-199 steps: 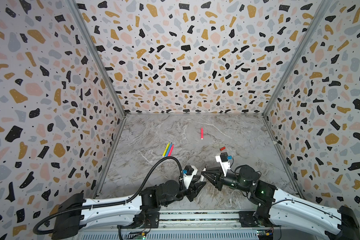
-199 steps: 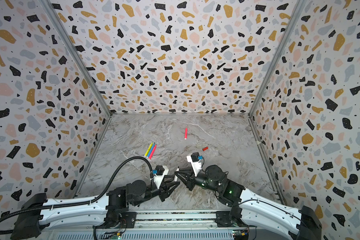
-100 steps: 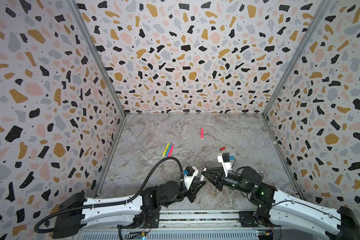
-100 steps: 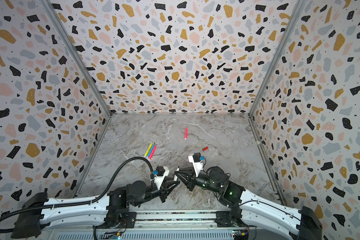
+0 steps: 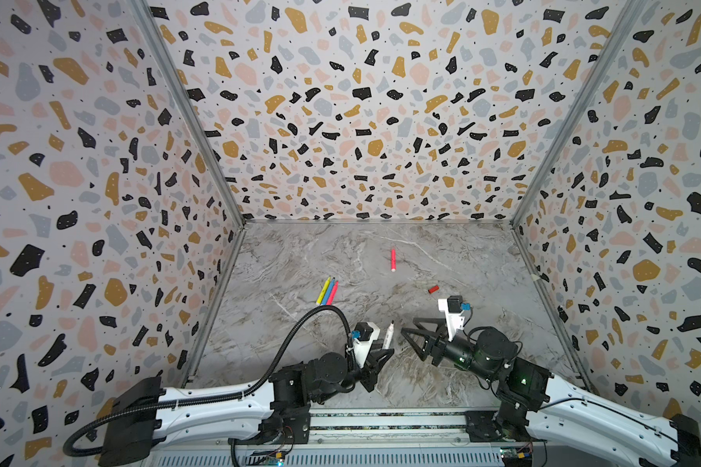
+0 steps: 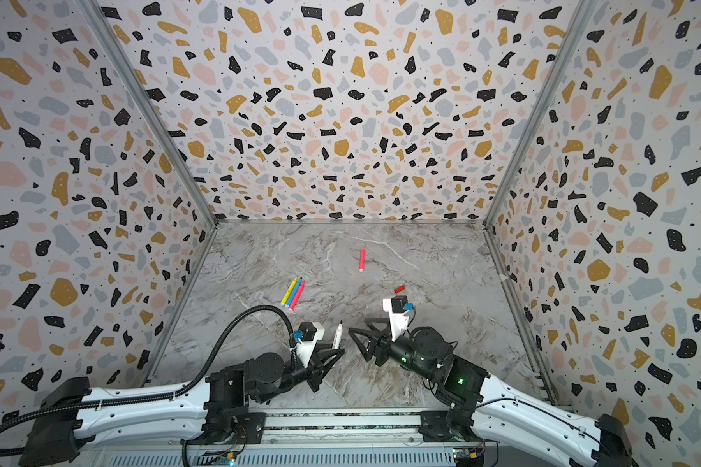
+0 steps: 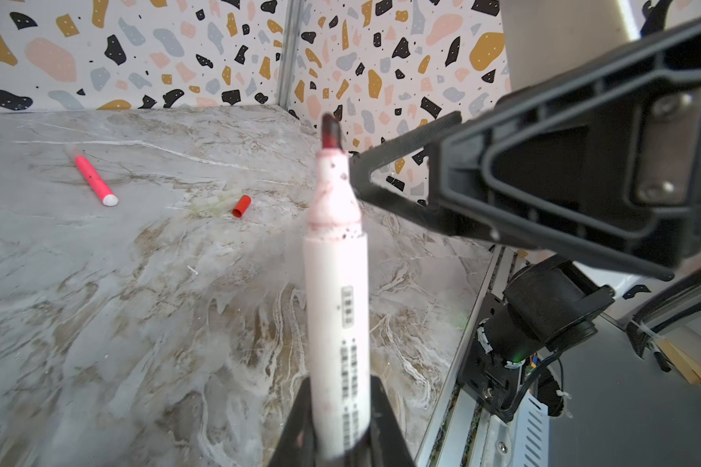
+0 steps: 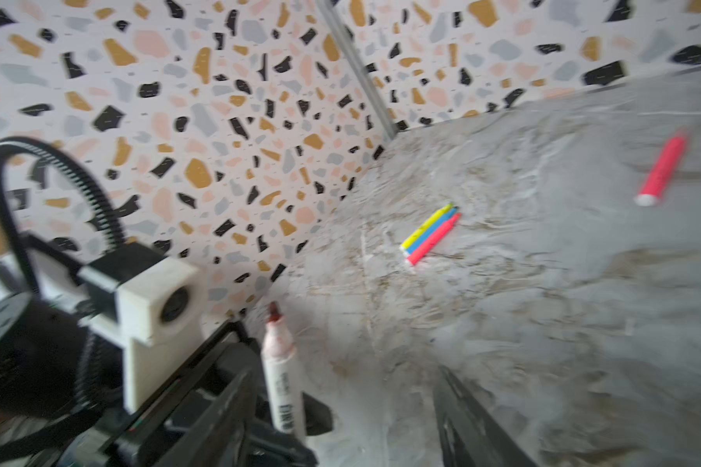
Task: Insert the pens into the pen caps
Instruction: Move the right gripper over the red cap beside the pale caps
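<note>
Plastic bits [image 7: 215, 202] beside red cap [image 7: 241, 206], left wrist view only

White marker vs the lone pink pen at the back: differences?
Pose: the white marker stands tip-up, clamped in the left gripper; the pink pen lies flat on the table, untouched.
Look: the white marker has a white printed barrel; the pink pen is solid pink with a white end.
Tip: the white marker's dark nib is bare; no nib is visible on the pink pen.
Shared: both sit apart from the red cap.
</note>
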Robot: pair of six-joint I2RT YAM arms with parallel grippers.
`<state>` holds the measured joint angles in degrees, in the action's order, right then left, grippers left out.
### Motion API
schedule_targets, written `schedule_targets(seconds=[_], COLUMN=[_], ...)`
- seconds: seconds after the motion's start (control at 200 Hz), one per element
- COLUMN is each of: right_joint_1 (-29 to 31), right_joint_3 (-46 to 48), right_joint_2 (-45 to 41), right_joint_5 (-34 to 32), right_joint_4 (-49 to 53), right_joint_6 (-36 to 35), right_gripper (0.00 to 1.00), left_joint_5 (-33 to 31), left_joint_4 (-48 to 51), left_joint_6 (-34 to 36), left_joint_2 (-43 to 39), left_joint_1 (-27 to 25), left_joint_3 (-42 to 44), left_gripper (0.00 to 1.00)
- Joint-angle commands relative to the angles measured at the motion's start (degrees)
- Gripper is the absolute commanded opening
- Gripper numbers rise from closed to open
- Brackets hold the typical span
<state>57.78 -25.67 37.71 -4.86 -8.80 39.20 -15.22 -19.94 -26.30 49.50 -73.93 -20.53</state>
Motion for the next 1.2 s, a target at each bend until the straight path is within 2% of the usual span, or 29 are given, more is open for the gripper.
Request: schedule_targets(seconds=[0.0,0.1,0.175,0.3,0.396,0.536,0.596,0.706,0.906,1.106,1.197], right_joint_1=[-7.18,-19.34,-27.12,-32.59,-34.09,-34.31,-34.40,-34.42,-34.48,-34.78,-34.93], right_joint_3=[-4.10,-5.24,-5.85,-10.34,-16.58,-31.92,-37.22,-45.04,-52.10,-55.54,-55.47], right_joint_2=[2.78,8.00,11.90,19.97,28.73,44.77,50.32,58.18,65.97,71.07,71.87], right_joint_5=[-5.01,1.38,5.59,5.64,2.34,-4.86,-5.07,-4.04,-4.40,-6.71,-7.59], right_joint_4=[13.66,17.99,18.03,17.92,19.29,27.90,30.20,34.34,37.02,38.86,38.89], right_joint_6=[2.12,3.66,1.70,-2.03,-5.49,-10.32,-11.82,-13.01,-10.85,-9.78,-9.85], right_gripper=[0.71,0.74,0.73,0.72,0.69,0.63,0.59,0.57,0.57,0.44,0.43], left_joint_5=[-2.16,-0.38,1.41,2.22,1.98,1.45,1.09,0.38,-0.48,-0.78,-1.15], left_joint_4=[0.55,-0.83,-2.18,-2.73,-2.40,-0.05,0.96,2.57,3.50,4.21,4.30], left_joint_6=[-3.02,-5.31,-6.88,-8.62,-8.93,-8.76,-8.68,-8.76,-9.51,-9.76,-9.97], left_joint_2=[0.03,0.92,1.07,0.39,-0.89,-3.42,-4.92,-7.82,-11.71,-13.69,-14.59], left_joint_1=[0.11,0.15,0.17,0.02,-0.16,-0.42,-0.53,-0.69,-0.78,-0.86,-0.86], left_joint_3=[2.80,5.17,6.64,8.40,9.17,8.68,8.68,8.67,10.09,10.68,11.15], left_gripper=[0.00,0.00,0.00,0.00,0.00,0.00,0.00,0.00,0.00,0.00,0.00])
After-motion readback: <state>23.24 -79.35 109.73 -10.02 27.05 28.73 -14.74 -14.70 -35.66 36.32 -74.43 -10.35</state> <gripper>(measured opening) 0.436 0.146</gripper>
